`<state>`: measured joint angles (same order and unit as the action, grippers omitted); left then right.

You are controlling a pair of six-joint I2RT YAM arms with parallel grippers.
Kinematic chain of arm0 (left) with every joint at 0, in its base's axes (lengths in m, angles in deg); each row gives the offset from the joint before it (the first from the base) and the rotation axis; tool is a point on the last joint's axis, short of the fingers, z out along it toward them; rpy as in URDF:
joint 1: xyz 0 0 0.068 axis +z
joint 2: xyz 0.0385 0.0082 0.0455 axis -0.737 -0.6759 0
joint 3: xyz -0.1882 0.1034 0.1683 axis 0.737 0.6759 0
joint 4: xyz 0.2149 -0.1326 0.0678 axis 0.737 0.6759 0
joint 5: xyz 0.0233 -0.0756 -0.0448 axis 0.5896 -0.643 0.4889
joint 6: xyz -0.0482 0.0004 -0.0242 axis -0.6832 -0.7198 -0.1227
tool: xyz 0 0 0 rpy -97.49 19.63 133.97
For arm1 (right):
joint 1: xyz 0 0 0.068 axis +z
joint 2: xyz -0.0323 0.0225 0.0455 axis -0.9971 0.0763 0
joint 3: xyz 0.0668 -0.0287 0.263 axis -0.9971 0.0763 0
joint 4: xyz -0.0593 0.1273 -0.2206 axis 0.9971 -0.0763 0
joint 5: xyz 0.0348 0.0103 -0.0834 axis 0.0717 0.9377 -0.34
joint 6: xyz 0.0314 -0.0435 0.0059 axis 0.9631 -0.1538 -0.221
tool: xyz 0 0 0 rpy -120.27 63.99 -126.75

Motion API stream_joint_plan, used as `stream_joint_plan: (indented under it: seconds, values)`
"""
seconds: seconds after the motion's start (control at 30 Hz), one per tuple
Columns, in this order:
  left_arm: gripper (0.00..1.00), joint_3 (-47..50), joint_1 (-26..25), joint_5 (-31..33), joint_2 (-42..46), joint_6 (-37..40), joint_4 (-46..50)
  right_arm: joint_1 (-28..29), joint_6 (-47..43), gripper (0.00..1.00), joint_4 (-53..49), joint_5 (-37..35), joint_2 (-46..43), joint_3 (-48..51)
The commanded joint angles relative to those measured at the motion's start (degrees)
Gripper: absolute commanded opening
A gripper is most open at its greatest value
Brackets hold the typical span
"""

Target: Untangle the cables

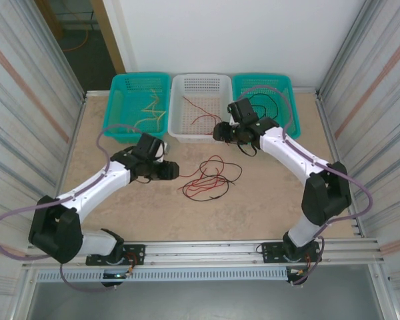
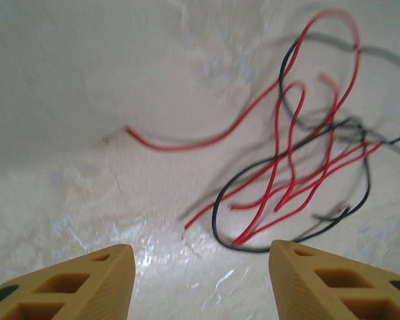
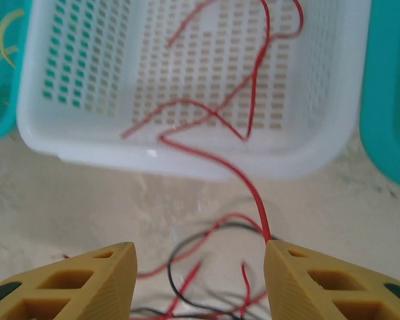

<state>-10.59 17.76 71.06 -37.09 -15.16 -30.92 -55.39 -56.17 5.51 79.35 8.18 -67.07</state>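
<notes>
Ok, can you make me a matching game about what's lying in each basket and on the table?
Places:
1. left teal basket
2. white basket
3. right teal basket
4. table

What lies there:
A. red and black tangle
B. black cables
C. pale yellow cables
D. red cable

Pairs: 1-C, 2-D, 3-B, 4-A.
</notes>
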Motion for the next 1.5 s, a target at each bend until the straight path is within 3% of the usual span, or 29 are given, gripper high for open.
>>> stream_joint_plan:
  seconds: [0.0, 0.2, 0.33, 0.6, 0.8, 1.03, 1.2, 1.37, 1.47]
  values:
    - [0.57, 0.91, -0.98, -0.46, -2.19, -1.67, 0.63, 1.47, -0.48, 0.53, -3.97, -4.16, -6.01, 5.45]
    - [0.57, -1.23, -2.23, -2.51, -3.58, -4.14, -4.28, -1.39, 5.51, 0.53, -2.80, -2.06, -13.53, 18.96]
    - [0.56, -5.15, -3.41, -3.22, -7.31, -3.97, -4.30, -4.20, 6.74, 0.53, 0.77, 3.51, -11.92, 23.18]
    - [0.56, -7.89, -4.82, -2.13, -9.65, -3.94, -4.48, -5.46, 7.23, 0.49, 6.76, 5.50, -3.03, 23.88]
    - [0.55, -8.69, -5.24, 0.66, -10.83, -2.02, -2.10, -5.23, 7.73, 0.46, 8.13, 5.51, -1.34, 24.53]
    - [0.57, -9.39, -5.27, 11.36, -11.27, -0.15, 5.82, -4.95, 8.26, 0.45, 8.53, 5.41, -2.59, 26.69]
    - [0.59, -6.15, -2.20, 6.12, -12.95, -2.55, 0.23, -3.97, 8.25, 0.45, 7.93, 5.14, -3.81, 26.21]
    - [0.55, -8.56, 0.51, 2.93, -18.65, -4.75, -4.32, -2.78, 8.28, 0.45, 6.69, 4.55, -4.63, 25.13]
    - [0.40, -11.04, 1.36, 2.70, -22.77, -5.93, -3.31, -2.64, 8.72, 0.45, 6.52, 4.42, -5.43, 25.63]
